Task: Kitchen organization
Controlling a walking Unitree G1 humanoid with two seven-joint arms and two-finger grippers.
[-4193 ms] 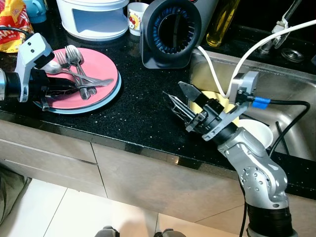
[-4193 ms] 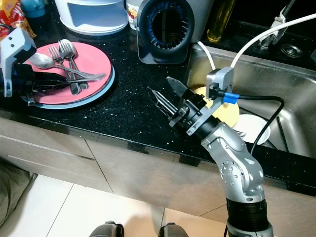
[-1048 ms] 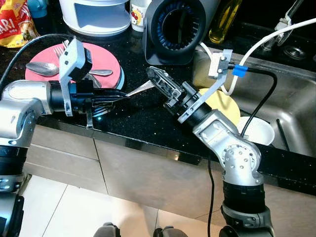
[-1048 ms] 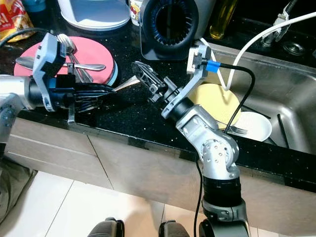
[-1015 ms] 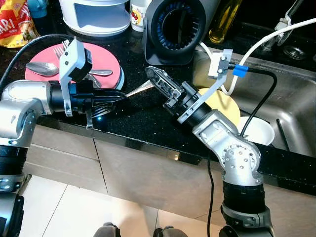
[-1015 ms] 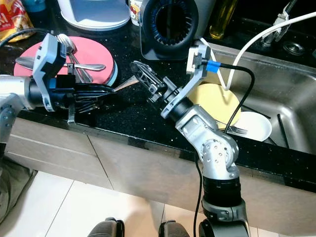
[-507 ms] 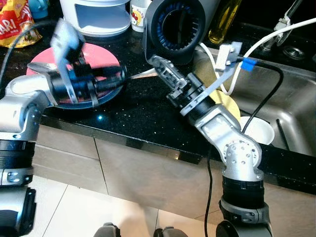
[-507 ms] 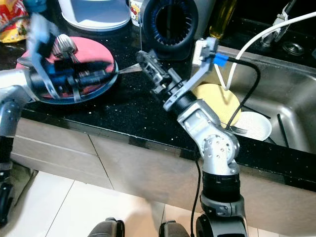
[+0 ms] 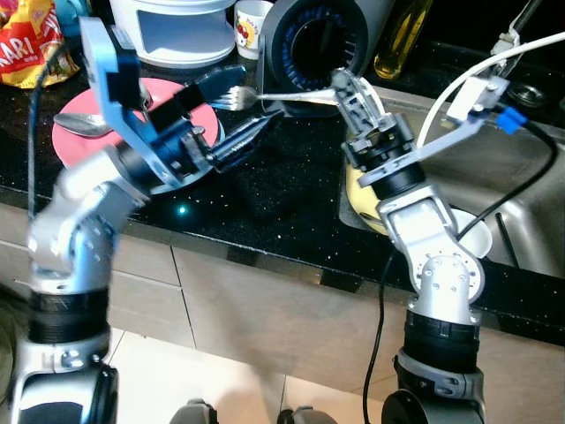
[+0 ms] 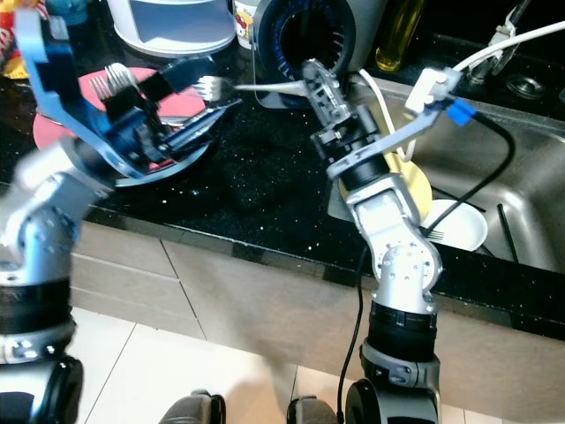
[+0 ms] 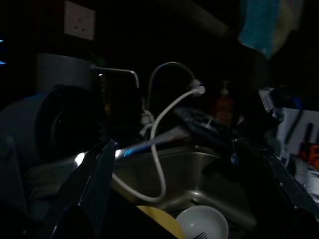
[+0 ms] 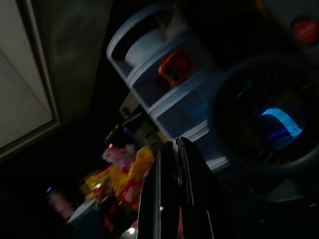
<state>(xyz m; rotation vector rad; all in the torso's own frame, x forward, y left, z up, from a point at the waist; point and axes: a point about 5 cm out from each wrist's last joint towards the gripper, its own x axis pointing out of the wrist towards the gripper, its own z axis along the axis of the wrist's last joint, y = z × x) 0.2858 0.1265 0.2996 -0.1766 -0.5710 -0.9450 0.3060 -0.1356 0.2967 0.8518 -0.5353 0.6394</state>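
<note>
A silver fork hangs level above the black counter, tines pointing to my left. My right gripper is shut on its handle end, in front of the black round fan. My left gripper is raised beside the tines and stands open, one finger above them and one below. In the left wrist view the fork handle gleams between its spread fingers. Behind the left arm lies the pink plate with a spoon and more forks.
The sink at my right holds a yellow plate and a white bowl; a white hose arcs over it. A white appliance, a mug, an oil bottle and a snack bag line the back.
The fork has passed from my left gripper to my right. The left gripper has let go, opened and risen; the right has lifted the fork up and toward the sink side.
</note>
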